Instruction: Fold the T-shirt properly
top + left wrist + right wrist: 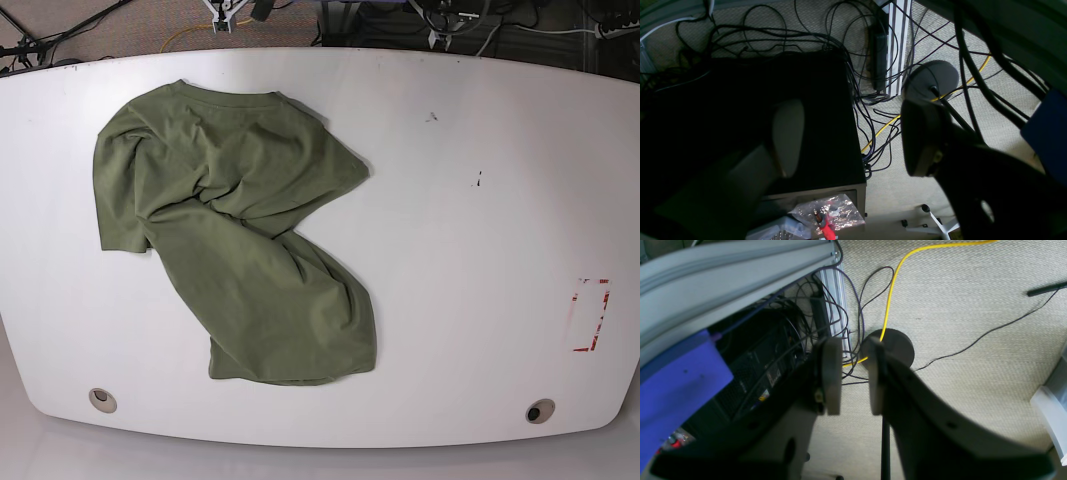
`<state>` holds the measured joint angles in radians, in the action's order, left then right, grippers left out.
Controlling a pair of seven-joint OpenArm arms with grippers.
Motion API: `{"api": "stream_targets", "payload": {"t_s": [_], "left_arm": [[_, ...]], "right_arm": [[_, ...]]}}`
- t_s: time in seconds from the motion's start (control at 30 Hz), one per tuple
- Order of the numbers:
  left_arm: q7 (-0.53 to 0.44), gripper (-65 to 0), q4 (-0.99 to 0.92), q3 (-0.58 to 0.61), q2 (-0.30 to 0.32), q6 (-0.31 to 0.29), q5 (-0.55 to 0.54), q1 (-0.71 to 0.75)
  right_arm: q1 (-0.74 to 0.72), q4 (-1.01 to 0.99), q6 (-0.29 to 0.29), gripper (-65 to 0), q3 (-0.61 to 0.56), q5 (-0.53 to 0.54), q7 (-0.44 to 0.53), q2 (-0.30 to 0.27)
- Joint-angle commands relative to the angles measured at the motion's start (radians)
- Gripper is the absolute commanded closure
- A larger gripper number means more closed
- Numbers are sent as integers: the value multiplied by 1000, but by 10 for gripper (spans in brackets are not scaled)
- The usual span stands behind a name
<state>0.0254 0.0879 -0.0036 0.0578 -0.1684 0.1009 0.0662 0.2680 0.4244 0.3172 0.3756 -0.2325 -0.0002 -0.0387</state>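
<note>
1 olive-green T-shirt (pixel 235 250) lies crumpled on the white table (pixel 470 240), on the base view's left half, collar toward the far edge, body twisted and running diagonally down to a hem near the front edge. It looks like thin, soft cotton, so I'd guess it's light, floppy and not slippery, and it'll drag and bunch rather than slide as 1 piece. Best places to pinch are probably the shoulders beside the collar or the 2 hem corners, so it can be pulled flat first. Neither arm shows up over the table; both wrist cameras look down at the carpeted floor off the table. Left gripper (pixel 850 136) has its fingers spread wide with nothing between them, hanging above a black box (pixel 750 116) and a tangle of cables (pixel 873 110). Right gripper (pixel 855 380) has a narrow gap between its pads, also empty, over a yellow cable (pixel 893 283) and a round stand base (pixel 895 346). Nothing sits on the table near the shirt, apart from red tape marks (pixel 590 315) well away from it.
</note>
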Motion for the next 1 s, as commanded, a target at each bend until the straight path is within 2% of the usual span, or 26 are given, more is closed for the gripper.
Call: {"api": "stream_targets", "payload": {"t_s": [0.0,0.03,0.73,0.87,0.97], "left_arm": [[-11,-430,-6,11,-3,5,-2,-3],[-5,-419,6,1,3,-7,0,-3],[-8,-419,10,-3,7,-4,-5,5],[-64,-417,77,-5,10,-3,-5,63],[-97,-417,161,-5,29,-3,-7,120]], "right_arm": [[10,-5,6,-125,4,-1,1,7],[-9,1,4,-124,3,-1,6,10],[1,17,4,-122,1,3,6,18],[46,97,4,-122,3,5,6,21],[81,169,4,-122,3,5,6,49]]}}
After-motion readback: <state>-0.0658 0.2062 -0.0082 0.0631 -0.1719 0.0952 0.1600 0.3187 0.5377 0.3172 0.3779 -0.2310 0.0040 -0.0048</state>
